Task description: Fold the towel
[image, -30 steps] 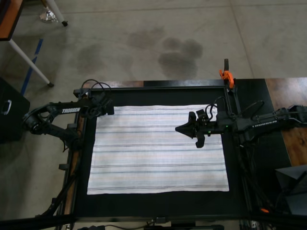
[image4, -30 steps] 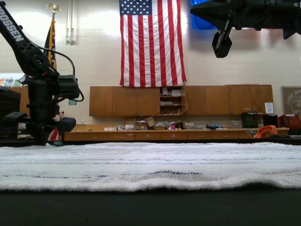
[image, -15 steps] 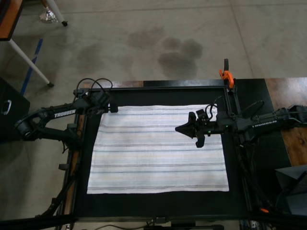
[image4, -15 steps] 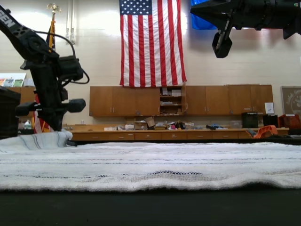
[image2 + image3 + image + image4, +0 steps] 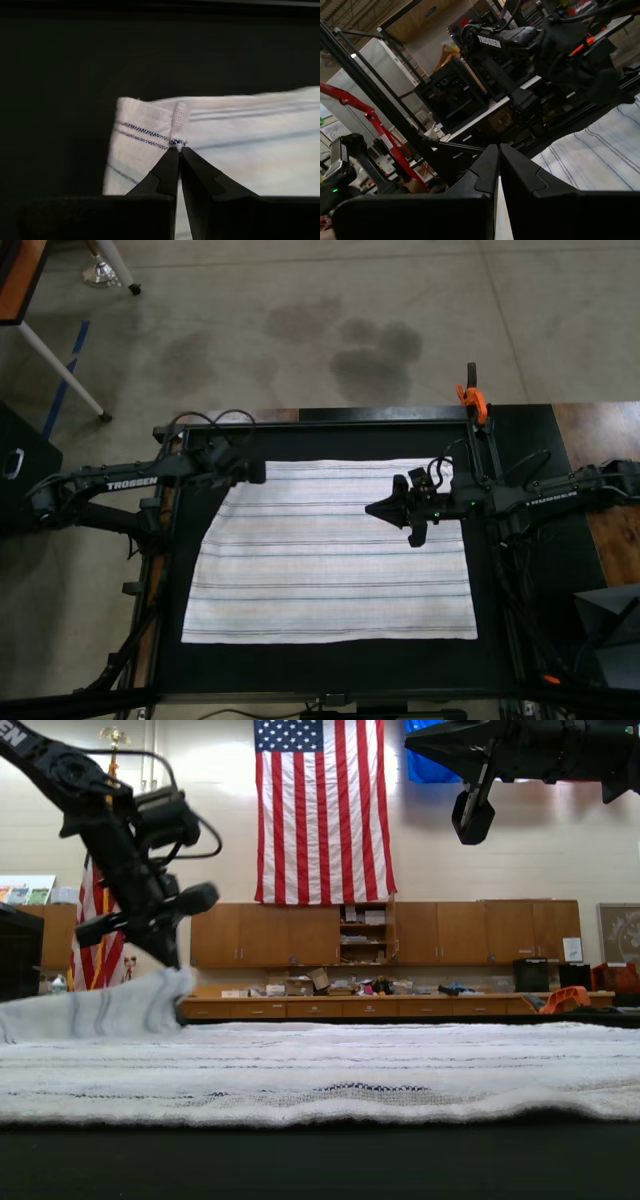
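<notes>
The left hand (image 5: 258, 472) is pinching the far corner of the towel (image 5: 330, 560) on the top view's left, and over the last second it has been lifting that corner off the black surface (image 5: 330, 670) and carrying it inward, so the first fold is getting under way. The right hand (image 5: 372, 508) is hanging high above the cloth exactly where it was, its fingers pressed together on nothing. The towel itself, white with fine grey and dark stripes running lengthwise, is lying flat and smooth across the middle of the surface, apart from that one raised corner now peeling up and draping.
</notes>
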